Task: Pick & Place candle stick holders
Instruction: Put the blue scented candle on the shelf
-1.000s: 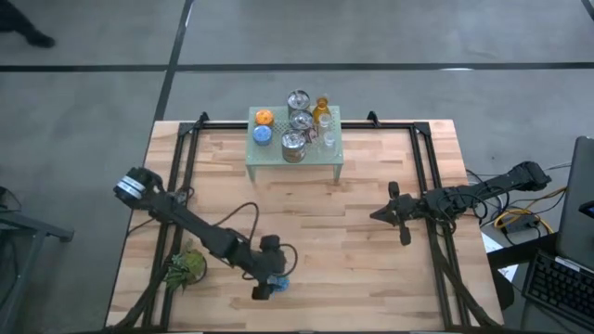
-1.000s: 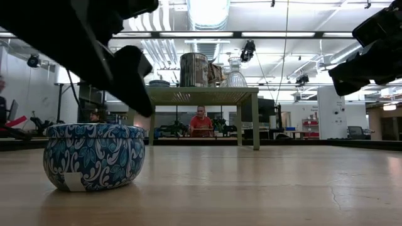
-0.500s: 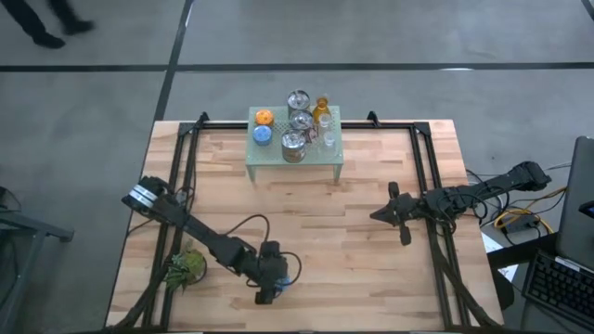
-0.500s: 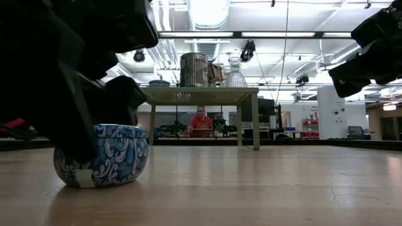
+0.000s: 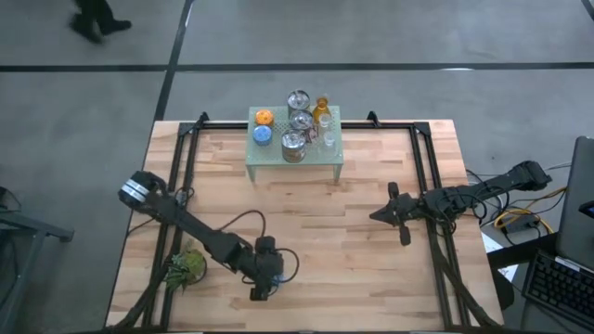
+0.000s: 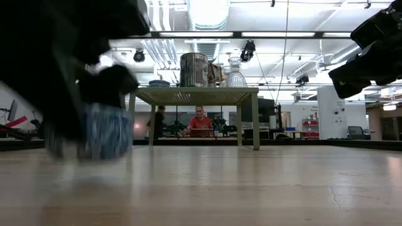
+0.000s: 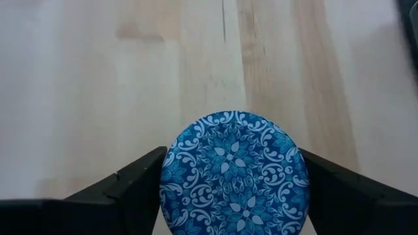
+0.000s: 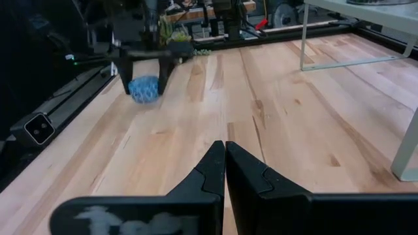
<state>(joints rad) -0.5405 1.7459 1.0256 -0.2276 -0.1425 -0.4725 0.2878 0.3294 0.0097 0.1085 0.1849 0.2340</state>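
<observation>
My left gripper (image 5: 263, 281) at near-left of wooden surface (image 5: 371, 223), fingers pinching blue patterned holder (image 7: 235, 172) from both sides. Holder sits squarely between fingers, round patterned top facing wrist camera. My right gripper (image 8: 225, 171) waits mid-right over surface, fingers pressed together. Other holders (image 5: 299, 121) grouped on pale-green mesh stand (image 5: 258, 152) at far centre. Green plant (image 5: 186, 265) just left of my left arm.

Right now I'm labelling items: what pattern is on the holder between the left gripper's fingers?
Blue with a white floral scroll pattern, clearest on the holder in the left wrist view.
</observation>
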